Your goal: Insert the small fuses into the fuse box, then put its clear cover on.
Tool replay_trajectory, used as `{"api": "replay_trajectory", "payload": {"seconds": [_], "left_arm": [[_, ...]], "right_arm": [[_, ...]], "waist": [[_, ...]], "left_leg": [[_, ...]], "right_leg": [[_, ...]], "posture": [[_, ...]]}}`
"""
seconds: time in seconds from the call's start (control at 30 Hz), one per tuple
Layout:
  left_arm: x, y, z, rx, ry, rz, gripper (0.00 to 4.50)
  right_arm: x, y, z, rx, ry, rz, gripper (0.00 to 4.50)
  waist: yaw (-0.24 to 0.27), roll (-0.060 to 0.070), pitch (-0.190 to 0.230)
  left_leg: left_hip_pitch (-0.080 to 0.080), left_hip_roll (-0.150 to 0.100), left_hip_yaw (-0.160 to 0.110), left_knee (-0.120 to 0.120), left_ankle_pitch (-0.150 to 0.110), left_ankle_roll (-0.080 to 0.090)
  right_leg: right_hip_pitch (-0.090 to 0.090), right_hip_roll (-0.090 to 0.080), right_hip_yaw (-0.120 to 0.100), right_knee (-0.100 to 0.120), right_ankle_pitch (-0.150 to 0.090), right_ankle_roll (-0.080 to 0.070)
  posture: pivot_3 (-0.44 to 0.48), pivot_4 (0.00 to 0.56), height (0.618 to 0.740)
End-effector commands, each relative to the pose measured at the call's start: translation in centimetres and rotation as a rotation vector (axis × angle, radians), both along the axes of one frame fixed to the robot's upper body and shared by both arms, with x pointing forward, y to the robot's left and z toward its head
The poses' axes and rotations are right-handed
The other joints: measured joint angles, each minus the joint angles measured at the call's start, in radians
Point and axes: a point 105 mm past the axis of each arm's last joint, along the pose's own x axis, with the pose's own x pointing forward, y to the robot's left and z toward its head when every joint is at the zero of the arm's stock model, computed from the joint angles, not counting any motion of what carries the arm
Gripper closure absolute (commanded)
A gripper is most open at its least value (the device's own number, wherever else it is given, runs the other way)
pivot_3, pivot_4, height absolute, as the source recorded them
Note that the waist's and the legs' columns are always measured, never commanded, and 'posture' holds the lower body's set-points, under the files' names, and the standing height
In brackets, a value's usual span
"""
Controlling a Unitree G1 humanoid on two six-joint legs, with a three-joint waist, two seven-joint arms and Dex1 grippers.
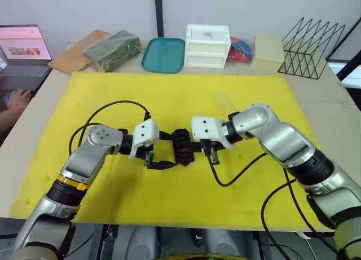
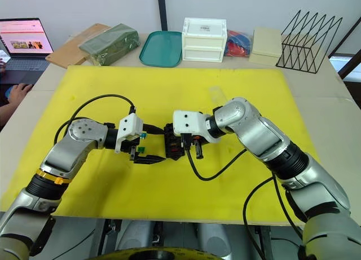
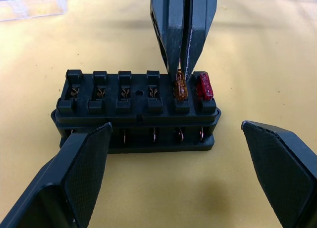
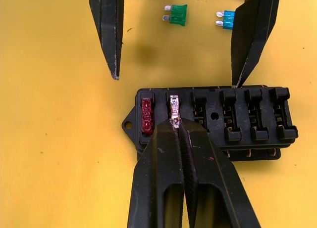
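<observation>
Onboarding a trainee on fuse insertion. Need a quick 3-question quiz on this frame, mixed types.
1. True or false: the red fuse already sits in the fuse box.
2. Which gripper pinches the orange fuse? A) left B) right
3. Fill in: the green fuse and teal fuse lie on the ____ mat.

Key: 1 true; 2 B; 3 yellow.

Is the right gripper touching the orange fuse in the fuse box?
Touching. The left wrist view shows the right gripper closed, tips on the orange fuse seated in the fuse box.
</observation>
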Motion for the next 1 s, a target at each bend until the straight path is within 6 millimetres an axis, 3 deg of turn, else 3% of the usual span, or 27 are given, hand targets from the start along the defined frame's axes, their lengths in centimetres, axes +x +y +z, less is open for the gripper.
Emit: {"api": "replay_trajectory", "payload": {"seconds": [0.03,0.23,0.4,0.67,0.83,0.97,1.0], "left_arm": [[0.0,-0.3,1.1,-0.012,-0.047,-0.011,0.02],[0.0,-0.3,1.1,-0.011,-0.047,-0.01,0.02],[0.0,-0.3,1.1,-0.012,-0.047,-0.009,0.0],[0.0,0.1,1.3,-0.016,-0.047,0.004,0.0],[0.0,0.2,1.2,-0.017,-0.048,0.007,0.0],[0.0,0.2,1.2,-0.017,-0.047,0.008,0.0],[0.0,0.2,1.2,-0.017,-0.047,0.008,0.0]], "right_arm": [[-0.2,-0.5,-1.0,-0.04,0.027,-0.01,4.5],[0.0,-0.1,0.2,-0.008,0.031,-0.018,4.5],[0.0,0.3,1.3,0.026,0.036,-0.029,3.24],[-0.2,0.5,4.2,0.085,0.009,-0.027,3.24],[-0.5,0.8,4.9,0.115,0.014,-0.014,3.24],[-0.9,1.3,4.3,0.139,0.032,0.002,4.47],[-1.0,1.3,4.1,0.14,0.035,0.006,4.47]], "waist": [[0.0,0.0,0.0],[0.002,0.0,0.0],[-0.001,0.0,0.0],[0.001,0.0,0.0],[0.002,0.0,0.0],[0.0,0.0,0.0],[0.001,0.0,0.0]], "left_leg": [[0.0,0.0,0.0,0.0,0.0,0.0],[0.0,0.0,0.0,0.0,0.0,0.0],[0.0,0.0,0.0,0.0,0.0,0.0],[-0.001,0.0,-0.001,0.0,0.0,-0.001],[-0.001,0.0,-0.001,0.0,0.0,-0.001],[-0.001,0.0,-0.001,0.0,0.0,-0.001],[-0.001,0.0,-0.001,0.0,0.0,-0.001]], "right_leg": [[0.0,0.0,0.0,0.0,0.0,0.0],[0.0,0.0,0.0,0.0,0.0,0.0],[0.0,0.0,0.0,0.0,0.0,0.0],[-0.001,0.0,0.0,0.001,0.0,0.0],[-0.001,0.0,-0.001,0.0,0.0,0.0],[-0.001,0.0,-0.001,0.0,0.0,0.0],[-0.001,0.0,-0.001,0.001,0.0,0.0]], "posture": [[0.0,0.15,0.74],[0.0,0.15,0.74],[0.0,0.15,0.74],[0.0,0.15,0.74],[0.0,0.15,0.74],[0.0,0.15,0.74],[0.0,0.15,0.74]]}}
